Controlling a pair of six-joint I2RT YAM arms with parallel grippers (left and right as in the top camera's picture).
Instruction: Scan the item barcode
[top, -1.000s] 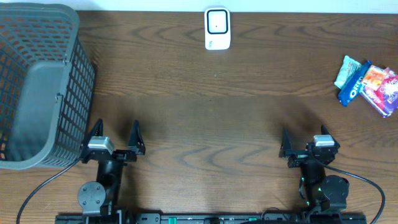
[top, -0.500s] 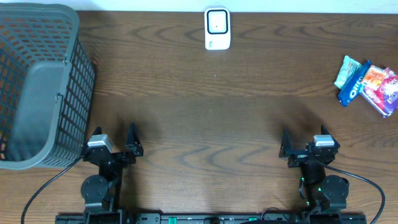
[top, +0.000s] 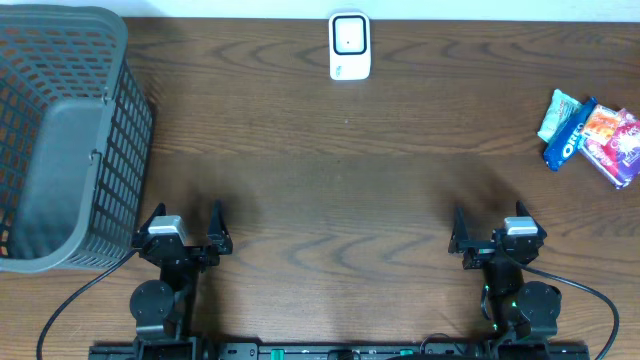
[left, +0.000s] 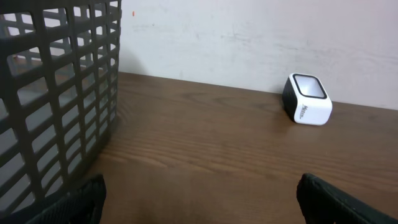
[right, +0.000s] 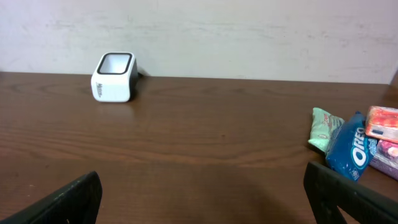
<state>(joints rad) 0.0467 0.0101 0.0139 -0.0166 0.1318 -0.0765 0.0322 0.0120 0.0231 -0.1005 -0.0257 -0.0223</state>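
— Left gripper (top: 188, 212) and right gripper (top: 488, 218): how do they stand?
— Both have their jaws spread wide with nothing held. They are held up above the table at the near edge of the table (top: 330, 190), well apart from each other. Each wrist view shows two dark fingertips (left: 74, 202) at the bottom corners, with wood grain between.
— What lies nearest the left one?
— The grey mesh basket (top: 132, 140), just to its left and reaching back to the far left corner. Its side fills the left of the left wrist view.
— And the things to scan?
— Far right, well away from both grippers, is a small cluster of snack packets. A blue Oreo pack (top: 567, 135) lies in the middle, with a teal packet (top: 556, 112) touching it on the left. A pink-and-orange packet (top: 617, 143) is on its right, at the table's edge.
— The scanner?
— A white scanner (top: 349, 46) with a dark window stands at the far edge, near the middle, by the wall (left: 249, 37) and apart from everything else.
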